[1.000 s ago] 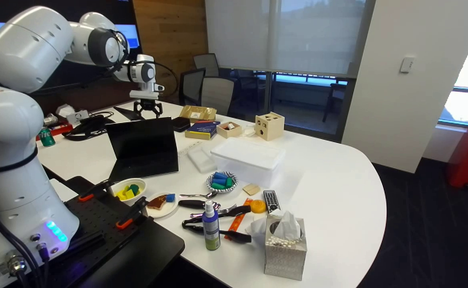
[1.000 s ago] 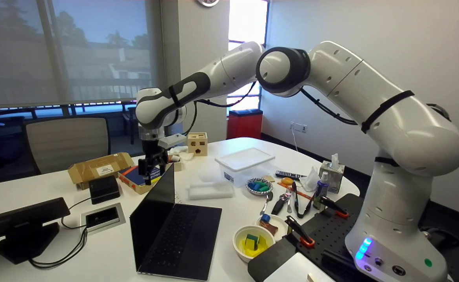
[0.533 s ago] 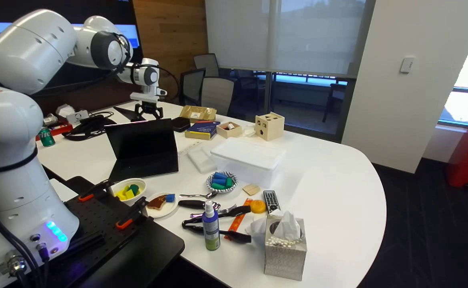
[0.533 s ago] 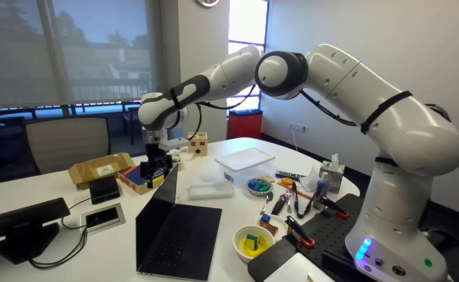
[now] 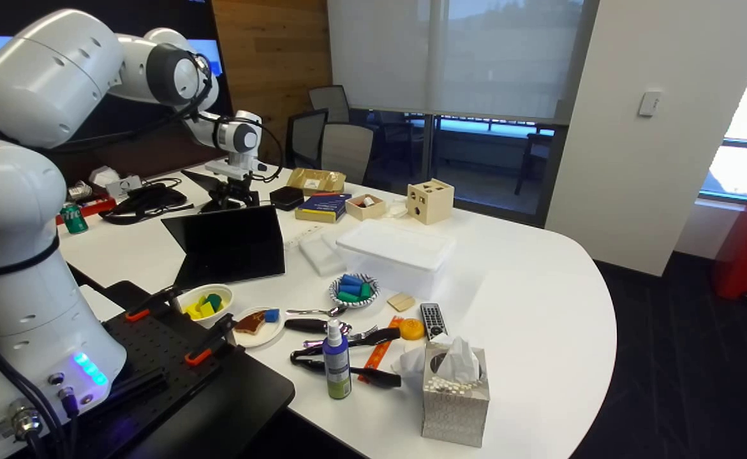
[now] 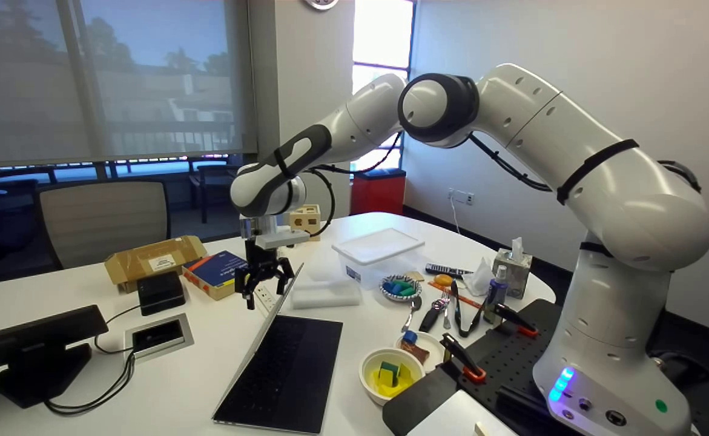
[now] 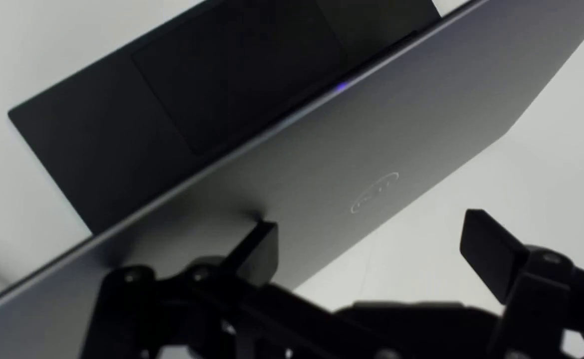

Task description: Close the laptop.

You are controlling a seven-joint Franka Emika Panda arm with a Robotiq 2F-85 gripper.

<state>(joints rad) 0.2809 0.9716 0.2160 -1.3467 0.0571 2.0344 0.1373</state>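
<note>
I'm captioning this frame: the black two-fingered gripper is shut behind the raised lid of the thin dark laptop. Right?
Not quite: the wrist view shows the gripper open, its fingers spread apart. It is indeed behind the raised lid of the laptop.

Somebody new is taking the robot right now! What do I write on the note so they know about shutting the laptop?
Gripper: open, nothing held, by the outer side of the lid. One finger is right near it; I can't tell if they touch.
Laptop: on the table, lid raised and tilted.
Done: gripper is behind the lid.
Left: the lid isn't shut. Probably push it gently down onto the base, then back away.
</note>
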